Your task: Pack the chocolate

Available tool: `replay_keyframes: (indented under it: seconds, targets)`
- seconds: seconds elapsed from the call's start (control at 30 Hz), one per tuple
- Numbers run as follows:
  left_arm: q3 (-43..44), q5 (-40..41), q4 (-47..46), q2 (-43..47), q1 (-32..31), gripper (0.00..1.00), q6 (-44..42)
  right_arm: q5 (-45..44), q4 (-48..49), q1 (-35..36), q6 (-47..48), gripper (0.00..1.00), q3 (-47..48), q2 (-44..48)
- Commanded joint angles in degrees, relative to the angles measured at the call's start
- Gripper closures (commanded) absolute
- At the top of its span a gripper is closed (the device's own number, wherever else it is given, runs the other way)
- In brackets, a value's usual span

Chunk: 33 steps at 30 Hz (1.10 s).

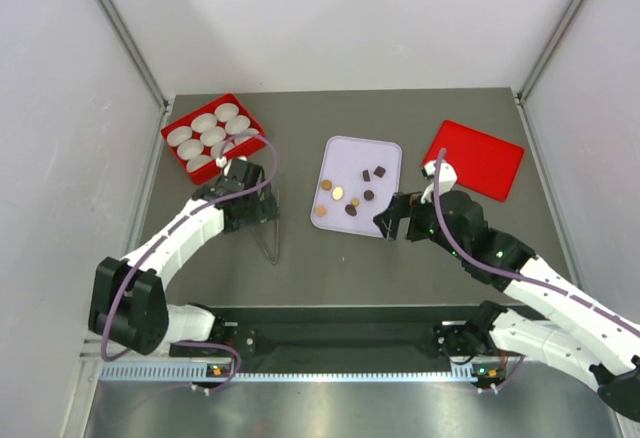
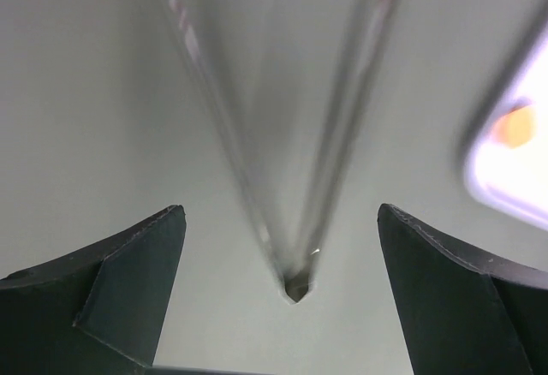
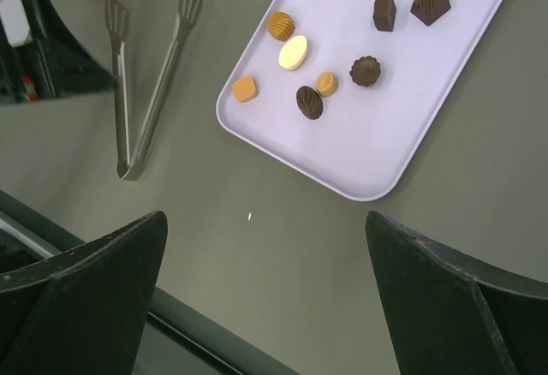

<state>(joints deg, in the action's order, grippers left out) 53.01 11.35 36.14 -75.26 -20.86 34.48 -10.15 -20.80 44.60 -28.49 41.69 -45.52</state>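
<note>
Grey table: tongs, lilac tray, red box, lid.

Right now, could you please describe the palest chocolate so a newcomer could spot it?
Find the lilac tray in the middle of the table. Within its cluster of chocolates, look beside the ribbed golden piece. The oval chocolate there is the only cream-white one; its neighbours are dark brown or caramel.

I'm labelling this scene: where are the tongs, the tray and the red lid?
tongs [image 3: 128,169], right wrist view, hinged end.
tray [image 1: 350,153], top view, bare far part.
red lid [image 1: 478,161], top view, its centre.
</note>
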Motion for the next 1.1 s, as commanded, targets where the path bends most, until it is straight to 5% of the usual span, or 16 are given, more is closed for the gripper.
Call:
replay_keyframes:
  seconds: [0.0,0.37,1.07]
  targets:
    - [-3.70,0.33,-1.59,1.17,-0.67,0.01,3.05,0.13,1.37,0.31,1.24,0.00,3.31,-0.19]
    - [-8.62,-0.02,-11.17,-2.69,-2.78,0.02,2.96,0.22,1.37,0.23,0.98,0.00,2.87,-0.80]
    - [-6.87,6.22,-15.57,-14.65,-3.13,0.14,3.05,0.05,2.69,0.31,1.42,0.00,2.08,-1.77]
